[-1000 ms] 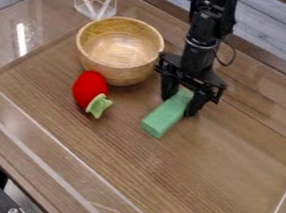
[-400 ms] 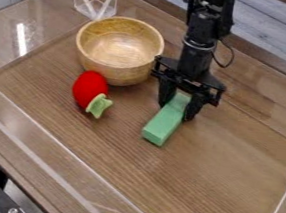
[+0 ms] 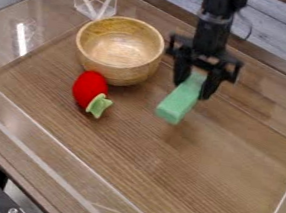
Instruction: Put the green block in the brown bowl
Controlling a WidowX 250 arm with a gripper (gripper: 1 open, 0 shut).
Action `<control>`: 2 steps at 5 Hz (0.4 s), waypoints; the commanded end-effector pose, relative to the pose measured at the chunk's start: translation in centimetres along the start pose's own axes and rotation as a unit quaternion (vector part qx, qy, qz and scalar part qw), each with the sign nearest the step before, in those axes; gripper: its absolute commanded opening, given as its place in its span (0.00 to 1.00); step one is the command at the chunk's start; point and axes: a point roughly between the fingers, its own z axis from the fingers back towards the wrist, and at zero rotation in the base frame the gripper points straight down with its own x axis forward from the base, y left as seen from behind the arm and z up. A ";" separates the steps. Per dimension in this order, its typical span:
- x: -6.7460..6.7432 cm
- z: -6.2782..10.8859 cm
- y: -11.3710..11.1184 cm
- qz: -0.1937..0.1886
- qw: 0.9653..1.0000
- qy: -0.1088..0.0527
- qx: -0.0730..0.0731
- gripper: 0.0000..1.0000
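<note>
We see the gripper (image 3: 199, 79) pinching the green block (image 3: 180, 102) by its upper end, clear of the worktop (image 3: 214, 190); the brown bowl (image 3: 119, 48) sits toward its far-left corner. No writing is readable.

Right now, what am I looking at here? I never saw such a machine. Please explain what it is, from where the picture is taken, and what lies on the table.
This is one robot arm, seen by a single camera placed in front and above. Its black hand points down and grips the upper end of a green block, which hangs tilted, lifted off the wooden table. To the left stands a brown bowl, empty inside. In front of the bowl lies a red strawberry toy with a green leaf end. The block is meant to go into the bowl.
</note>
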 end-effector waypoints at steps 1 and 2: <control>3.5 4.9 -1.4 -0.032 0.998 -0.060 -0.015 0.00; 3.6 3.5 -1.3 -0.032 0.998 -0.053 -0.020 0.00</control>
